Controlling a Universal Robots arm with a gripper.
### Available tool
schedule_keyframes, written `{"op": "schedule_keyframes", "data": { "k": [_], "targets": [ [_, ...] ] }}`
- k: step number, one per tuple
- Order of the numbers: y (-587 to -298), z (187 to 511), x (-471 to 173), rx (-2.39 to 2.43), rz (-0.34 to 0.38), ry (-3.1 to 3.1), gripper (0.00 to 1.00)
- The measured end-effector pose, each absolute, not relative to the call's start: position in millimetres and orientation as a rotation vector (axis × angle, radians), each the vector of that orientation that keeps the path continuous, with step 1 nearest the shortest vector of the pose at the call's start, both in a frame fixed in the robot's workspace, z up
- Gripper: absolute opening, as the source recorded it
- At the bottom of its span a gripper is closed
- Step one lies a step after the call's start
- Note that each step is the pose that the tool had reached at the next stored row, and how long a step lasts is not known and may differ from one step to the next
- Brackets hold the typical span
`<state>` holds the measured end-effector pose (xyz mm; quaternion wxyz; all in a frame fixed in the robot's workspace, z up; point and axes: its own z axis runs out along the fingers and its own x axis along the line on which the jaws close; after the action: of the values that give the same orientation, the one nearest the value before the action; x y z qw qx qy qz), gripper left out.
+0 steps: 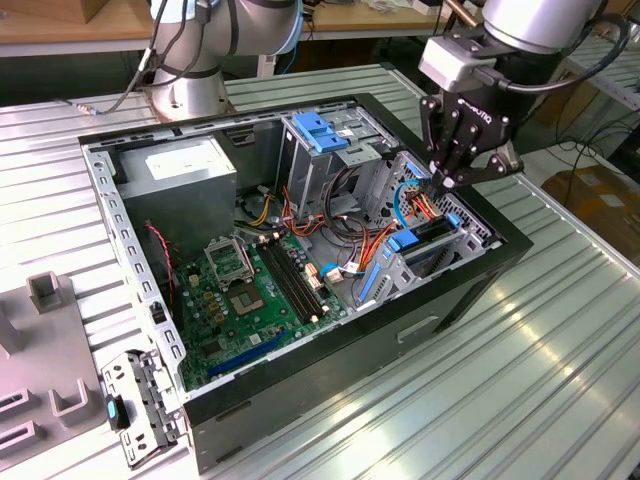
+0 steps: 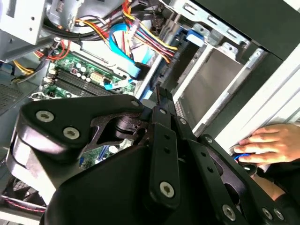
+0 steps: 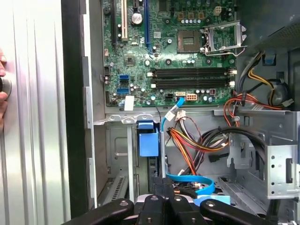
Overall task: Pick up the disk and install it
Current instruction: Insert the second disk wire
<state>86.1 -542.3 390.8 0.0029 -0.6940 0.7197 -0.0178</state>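
Cables (image 3: pixel 197 140) crowding the drive bay (image 3: pixel 122 164)

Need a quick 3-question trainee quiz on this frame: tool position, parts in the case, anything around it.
1. True or false: the tool hangs over the grey power-supply box.
2. What colour is the bracket on top of the tall drive cage? A red, B blue, C green.
3. In the second wrist view, what rests on the table outside the case?

Key:
1. False. It is over the drive bays at the exterior view's right end of the case.
2. B.
3. A person's hand.
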Motion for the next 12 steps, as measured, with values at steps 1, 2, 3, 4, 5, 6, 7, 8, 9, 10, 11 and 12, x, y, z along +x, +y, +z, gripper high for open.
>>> {"op": "schedule_keyframes", "data": {
  "k": [1,2,3,4,5,6,7,8,9,10,11,12],
  "targets": [
    [-539,391,86,-2.177,-0.056,2.257,0.11],
    [-535,391,86,-2.178,-0.057,2.257,0.11],
    [-530,391,86,-2.180,-0.061,2.259,0.11],
    [-525,394,86,-2.186,-0.075,2.264,0.11],
    [-524,394,87,-2.187,-0.078,2.266,0.11],
    [-524,394,87,-2.188,-0.077,2.267,0.11],
    [-524,394,87,-2.191,-0.082,2.269,0.11],
    [-522,394,87,-2.194,-0.088,2.272,0.11],
    [-521,394,87,-2.196,-0.093,2.274,0.11],
    [-519,394,87,-2.201,-0.104,2.279,0.11],
    [-518,394,87,-2.207,-0.119,2.285,0.11],
    [-516,394,87,-2.213,-0.135,2.291,0.11]
  ]
}}
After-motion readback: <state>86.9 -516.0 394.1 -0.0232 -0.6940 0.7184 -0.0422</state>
